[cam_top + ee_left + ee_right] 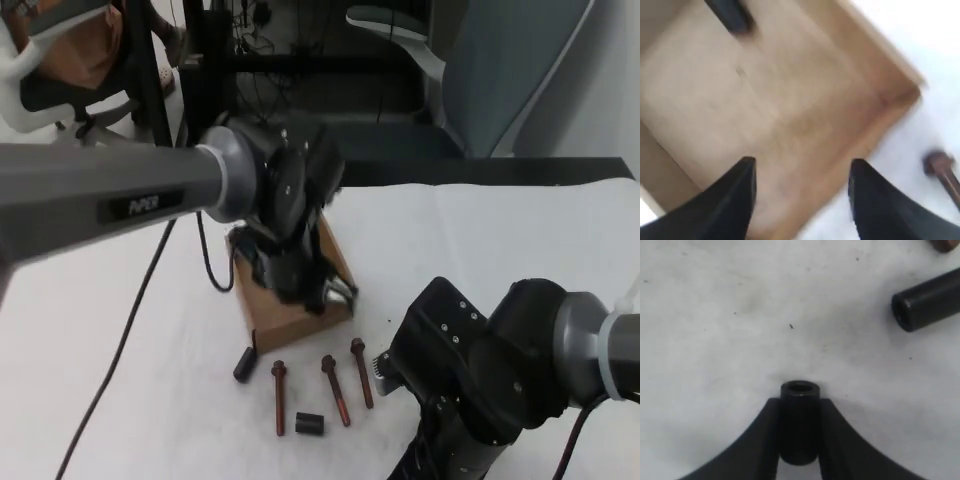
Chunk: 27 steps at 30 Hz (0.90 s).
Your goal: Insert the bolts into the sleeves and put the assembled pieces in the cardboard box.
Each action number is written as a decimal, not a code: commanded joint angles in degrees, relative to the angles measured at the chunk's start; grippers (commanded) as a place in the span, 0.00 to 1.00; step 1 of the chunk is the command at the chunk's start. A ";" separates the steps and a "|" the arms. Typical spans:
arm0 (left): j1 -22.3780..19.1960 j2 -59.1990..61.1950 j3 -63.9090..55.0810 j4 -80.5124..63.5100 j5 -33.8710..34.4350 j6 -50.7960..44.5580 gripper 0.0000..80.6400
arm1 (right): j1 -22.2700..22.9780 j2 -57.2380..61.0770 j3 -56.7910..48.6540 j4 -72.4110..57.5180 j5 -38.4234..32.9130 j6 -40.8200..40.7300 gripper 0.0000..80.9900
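My left gripper hangs open over the inside of the cardboard box; the high view shows it low over the box. A black piece lies on the box floor. My right gripper is shut on a black sleeve held just above the white cloth. Beyond it lies another sleeve. Three copper-coloured bolts lie side by side in front of the box, with two loose sleeves by them. One bolt head shows just outside the box.
White cloth covers the bench. The right arm's bulky wrist stands at the front right, close to the bolts. A black cable trails across the left of the bench. Office chairs stand behind the bench.
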 commanded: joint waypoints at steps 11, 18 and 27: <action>7.54 -2.99 -0.33 14.18 -1.88 1.51 0.68 | -0.53 0.22 0.44 -1.74 -2.72 -2.98 0.01; 7.89 -3.81 -0.12 12.10 -1.89 -1.16 0.68 | -0.53 0.22 0.44 -1.94 -2.71 -4.28 0.01; 7.89 -2.84 6.98 1.01 -0.10 -4.05 0.49 | -0.53 0.22 0.44 -2.72 -2.71 -4.87 0.01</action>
